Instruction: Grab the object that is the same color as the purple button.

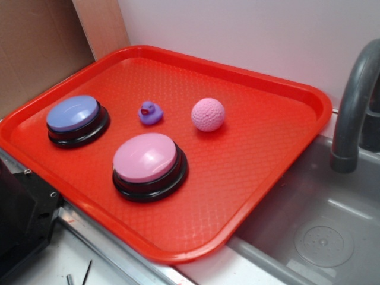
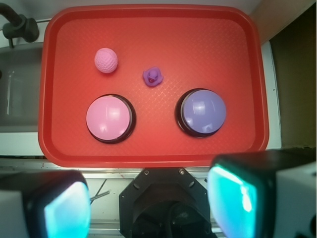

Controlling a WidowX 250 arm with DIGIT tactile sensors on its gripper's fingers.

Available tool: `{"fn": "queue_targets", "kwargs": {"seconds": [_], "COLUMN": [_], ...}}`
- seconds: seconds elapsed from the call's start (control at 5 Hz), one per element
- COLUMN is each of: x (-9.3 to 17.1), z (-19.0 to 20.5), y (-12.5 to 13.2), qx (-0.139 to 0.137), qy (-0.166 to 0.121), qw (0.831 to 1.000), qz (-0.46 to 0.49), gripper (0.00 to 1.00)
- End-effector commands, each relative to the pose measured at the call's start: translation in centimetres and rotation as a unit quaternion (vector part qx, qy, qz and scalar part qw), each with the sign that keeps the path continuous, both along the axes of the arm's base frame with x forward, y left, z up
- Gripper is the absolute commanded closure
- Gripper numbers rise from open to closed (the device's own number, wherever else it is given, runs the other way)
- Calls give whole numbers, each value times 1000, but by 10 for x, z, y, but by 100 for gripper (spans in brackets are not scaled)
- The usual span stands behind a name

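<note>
The object, a tiny purple rubber duck [image 1: 150,113] [image 2: 153,76] with a reddish beak, sits on the red tray [image 1: 255,154] [image 2: 198,39] between the purple button and a pink ball. The purple button [image 1: 73,114] [image 2: 203,111], a blue-violet dome on a black base, stands at the tray's left in the exterior view. My gripper [image 2: 148,206] shows only in the wrist view, high above the tray's near edge over the robot's base. It is open, with nothing between its two teal-padded fingers [image 2: 67,210]. It is far from the duck.
A pink dome button [image 1: 145,158] [image 2: 109,118] on a black base stands near the tray's front. A pink dimpled ball [image 1: 208,114] [image 2: 106,60] lies beside the duck. A grey sink [image 1: 314,231] with a faucet [image 1: 351,113] lies right of the tray. The robot's black base [image 2: 166,203] is below the tray.
</note>
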State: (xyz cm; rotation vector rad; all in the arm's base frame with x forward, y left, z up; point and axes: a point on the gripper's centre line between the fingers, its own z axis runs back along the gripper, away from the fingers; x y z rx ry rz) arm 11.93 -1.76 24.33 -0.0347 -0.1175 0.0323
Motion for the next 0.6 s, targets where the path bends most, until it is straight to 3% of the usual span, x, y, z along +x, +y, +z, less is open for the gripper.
{"fn": "queue_targets", "kwargs": {"seconds": [0.0,0.2,0.4], "x": [0,3,10], "z": [0,-3,-9], "y": [0,0,4], "qx": [0,-13,-24], "qy": [0,5,11], "qw": [1000,1000,995], "qz": [0,11,93], "gripper": [0,0,0]}}
